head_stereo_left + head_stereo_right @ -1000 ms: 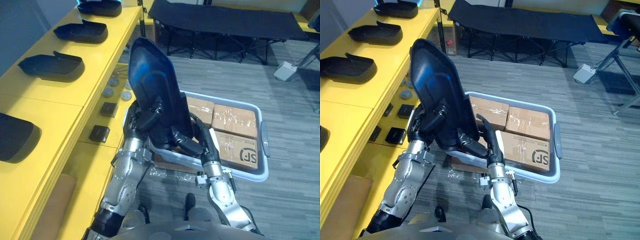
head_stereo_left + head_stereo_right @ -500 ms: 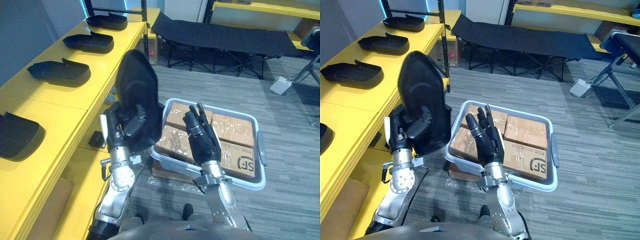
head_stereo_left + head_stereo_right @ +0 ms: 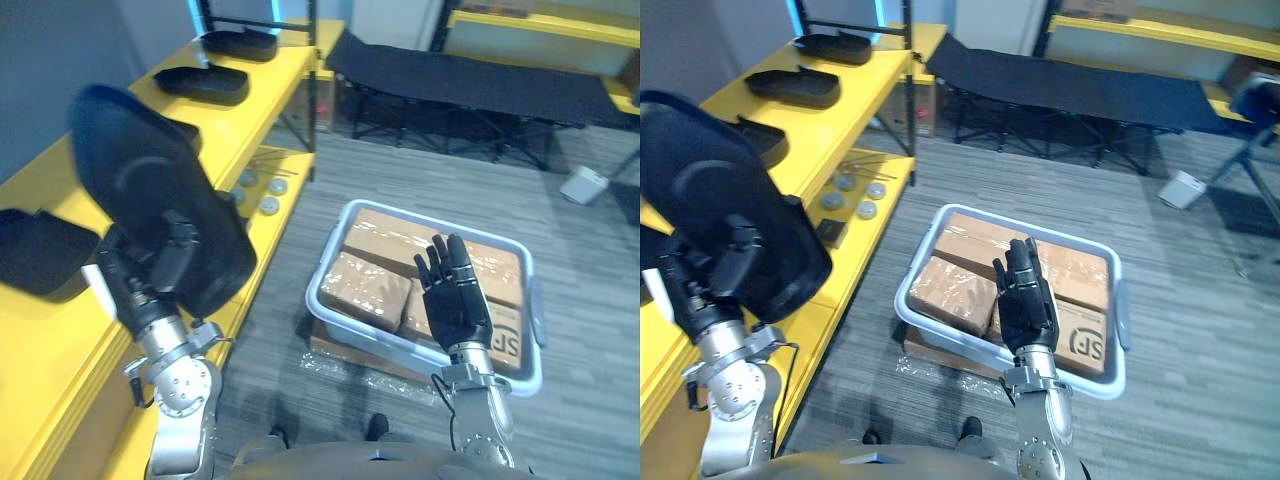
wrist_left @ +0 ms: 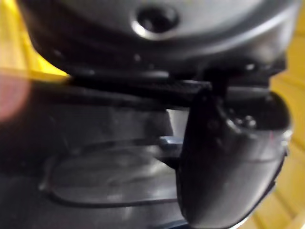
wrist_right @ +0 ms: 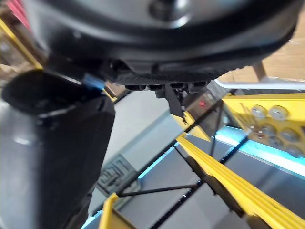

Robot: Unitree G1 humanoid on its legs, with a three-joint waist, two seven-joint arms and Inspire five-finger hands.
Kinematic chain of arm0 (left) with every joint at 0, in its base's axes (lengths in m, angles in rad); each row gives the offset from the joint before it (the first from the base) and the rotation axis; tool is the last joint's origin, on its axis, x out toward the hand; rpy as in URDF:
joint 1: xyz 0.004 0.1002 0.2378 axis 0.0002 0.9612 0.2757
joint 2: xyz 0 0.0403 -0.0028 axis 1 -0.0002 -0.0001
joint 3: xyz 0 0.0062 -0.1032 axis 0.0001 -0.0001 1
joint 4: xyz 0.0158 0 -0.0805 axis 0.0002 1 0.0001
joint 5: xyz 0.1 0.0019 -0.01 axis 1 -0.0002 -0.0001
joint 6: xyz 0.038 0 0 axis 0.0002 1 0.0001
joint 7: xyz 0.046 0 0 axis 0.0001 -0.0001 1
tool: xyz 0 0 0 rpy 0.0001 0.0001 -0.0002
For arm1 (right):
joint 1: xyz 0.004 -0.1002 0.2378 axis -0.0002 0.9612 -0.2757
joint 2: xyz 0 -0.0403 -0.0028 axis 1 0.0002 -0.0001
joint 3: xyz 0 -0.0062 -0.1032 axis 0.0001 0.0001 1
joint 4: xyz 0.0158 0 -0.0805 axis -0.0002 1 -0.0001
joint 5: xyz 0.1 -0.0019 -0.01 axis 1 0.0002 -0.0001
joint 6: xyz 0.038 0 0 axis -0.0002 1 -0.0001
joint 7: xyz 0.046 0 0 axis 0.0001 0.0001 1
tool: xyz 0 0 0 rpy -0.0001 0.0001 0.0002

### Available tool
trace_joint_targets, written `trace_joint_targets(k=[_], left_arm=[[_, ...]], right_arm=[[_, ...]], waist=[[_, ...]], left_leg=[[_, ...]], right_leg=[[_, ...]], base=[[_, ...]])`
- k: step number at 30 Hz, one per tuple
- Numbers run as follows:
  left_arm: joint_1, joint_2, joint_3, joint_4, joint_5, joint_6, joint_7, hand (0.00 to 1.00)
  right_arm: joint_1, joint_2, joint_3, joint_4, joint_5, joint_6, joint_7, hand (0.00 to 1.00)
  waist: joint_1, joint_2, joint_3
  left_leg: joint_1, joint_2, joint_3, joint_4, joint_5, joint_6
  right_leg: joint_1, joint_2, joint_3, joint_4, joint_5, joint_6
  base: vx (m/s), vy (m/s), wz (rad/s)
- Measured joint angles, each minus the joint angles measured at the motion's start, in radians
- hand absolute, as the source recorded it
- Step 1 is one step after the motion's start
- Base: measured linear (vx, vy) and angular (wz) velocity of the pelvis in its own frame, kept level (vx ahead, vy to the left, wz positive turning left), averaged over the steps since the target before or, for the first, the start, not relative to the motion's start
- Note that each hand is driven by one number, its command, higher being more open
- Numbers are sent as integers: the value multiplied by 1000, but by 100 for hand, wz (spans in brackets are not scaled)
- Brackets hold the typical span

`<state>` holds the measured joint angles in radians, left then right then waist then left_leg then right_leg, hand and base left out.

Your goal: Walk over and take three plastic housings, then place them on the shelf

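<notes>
My left hand [image 3: 165, 265] is shut on a large black plastic housing [image 3: 140, 190], held upright and tilted over the front edge of the yellow shelf [image 3: 45, 335] on the left. In the left wrist view its thumb [image 4: 228, 157] presses against the housing's glossy inner face [image 4: 105, 162]. Black housings lie along the shelf top: one near [image 3: 35, 250], two farther back [image 3: 205, 82] and one at the far end [image 3: 238, 42]. My right hand [image 3: 455, 300] is open, fingers straight up, holding nothing above the grey bin [image 3: 325, 310].
The grey bin on the floor holds taped cardboard boxes [image 3: 375, 285]. Several small round parts [image 3: 265, 190] lie on the shelf's lower level. A black folding cot [image 3: 470, 70] stands at the back, and a white box [image 3: 585, 183] lies on the floor at right.
The right hand let go of the housing and opened over the bin. The left hand swung the housing leftward to the yellow shelf. The camera view shifted too.
</notes>
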<state>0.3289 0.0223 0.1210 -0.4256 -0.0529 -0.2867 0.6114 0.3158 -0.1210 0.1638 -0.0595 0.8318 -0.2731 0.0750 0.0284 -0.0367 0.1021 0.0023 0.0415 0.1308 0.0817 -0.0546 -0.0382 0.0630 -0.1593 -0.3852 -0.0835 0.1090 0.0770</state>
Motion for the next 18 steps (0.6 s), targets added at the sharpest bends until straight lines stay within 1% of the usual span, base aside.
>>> trace_joint_targets(k=[2, 3, 4, 5, 6, 7, 8, 9, 11, 12, 13, 14, 15, 16, 18], left_arm=[[37, -33, 82, -55, -19, -19, 1, 0], [50, -41, 99, -64, -19, -25, 1, 0], [80, -58, 135, -77, -20, -36, -5, 0], [92, -65, 150, -80, -21, -41, -11, 0], [110, -73, 171, -83, -24, -42, -27, 0], [123, -80, 183, -83, -27, -42, -45, 0], [143, -90, 203, -83, -47, -43, -80, 0], [153, -91, 209, -83, -64, -45, -97, 0], [153, -87, 203, -83, -97, -47, -166, 0], [152, -80, 196, -83, -102, -56, -200, 0], [153, -79, 192, -83, -102, -63, -212, 0], [153, -76, 187, -83, -102, -70, -227, 0], [154, -76, 178, -83, -102, -71, -230, 0], [154, -76, 170, -83, -101, -74, -230, 0], [152, -76, 141, -83, -97, -86, -236, 0]], right_arm=[[-79, 4, 28, 91, -3, 7, -21, 100], [-95, 5, 34, 106, -3, 7, -23, 100], [-127, 7, 47, 128, -20, 8, -37, 100], [-144, 10, 52, 137, -40, 8, -48, 100], [-173, 13, 60, 146, -52, 8, -65, 100], [-196, 13, 64, 148, -74, 7, -81, 100], [-228, 11, 78, 148, -92, 7, -105, 100], [-241, 16, 84, 148, -107, 7, -114, 100], [-245, 40, 84, 136, -120, 5, -147, 100], [-234, 47, 82, 128, -120, 7, -160, 100], [-225, 49, 81, 119, -121, 8, -164, 100], [-204, 50, 71, 102, -123, 8, -166, 100], [-191, 50, 54, 98, -143, 9, -164, 100], [-184, 50, 42, 98, -156, 10, -161, 100], [-149, 47, -11, 91, -160, 12, -138, 100]], waist=[[45, 2, -1], [58, 4, -2], [81, 7, -4], [90, 7, -5], [111, 5, -7], [126, 2, -9], [138, 2, -9], [137, 3, -9], [124, 4, -8], [110, -16, -11], [106, -25, -13], [105, -37, -18], [104, -34, -16], [102, -29, -14], [86, 0, 1]], left_leg=[[-12, -4, -60, 0, 15, -1], [-15, -6, -75, 0, 16, -1], [-18, -11, -104, 0, 21, -1], [-20, -15, -120, 0, 23, 0], [-26, -25, -152, -2, 26, 2], [-30, -33, -177, -7, 31, 3], [-30, -37, -207, -24, 39, 10], [-30, -39, -226, -35, 41, 10], [-34, -51, -318, -54, 64, 13], [-35, -67, -364, -55, 74, 10], [-40, -74, -382, -51, 76, 6], [-53, -87, -410, -39, 81, 2], [-69, -96, -424, -15, 88, -10], [-75, -97, -431, -6, 89, -12], [-104, -94, -431, 17, 93, -18]], right_leg=[[24, 1, -66, 4, -5, 1], [30, 1, -82, 4, -6, 1], [43, 1, -114, 4, -7, 1], [51, -2, -130, 4, -10, 3], [64, -7, -159, 5, -16, 7], [71, -12, -171, 5, -24, 13], [78, -16, -169, 12, -30, 11], [78, -18, -151, 27, -39, 8], [75, -19, -20, 96, -110, -16], [77, -25, 25, 129, -158, -18], [77, -31, 34, 149, -183, -13], [74, -41, 26, 180, -222, 7], [75, -43, 7, 195, -233, 28], [79, -40, 0, 199, -234, 31], [92, -31, -39, 202, -238, 32]], base=[[20, -43, 82], [18, -21, 74], [16, -6, 59], [11, 6, 80], [4, 22, 77], [-3, 34, 92], [-9, 42, 75], [1, 86, 94], [34, 117, 131], [54, 62, 130], [51, -3, 120], [16, -78, 80], [9, -80, 63], [-16, -74, 47], [-87, -57, 62]])
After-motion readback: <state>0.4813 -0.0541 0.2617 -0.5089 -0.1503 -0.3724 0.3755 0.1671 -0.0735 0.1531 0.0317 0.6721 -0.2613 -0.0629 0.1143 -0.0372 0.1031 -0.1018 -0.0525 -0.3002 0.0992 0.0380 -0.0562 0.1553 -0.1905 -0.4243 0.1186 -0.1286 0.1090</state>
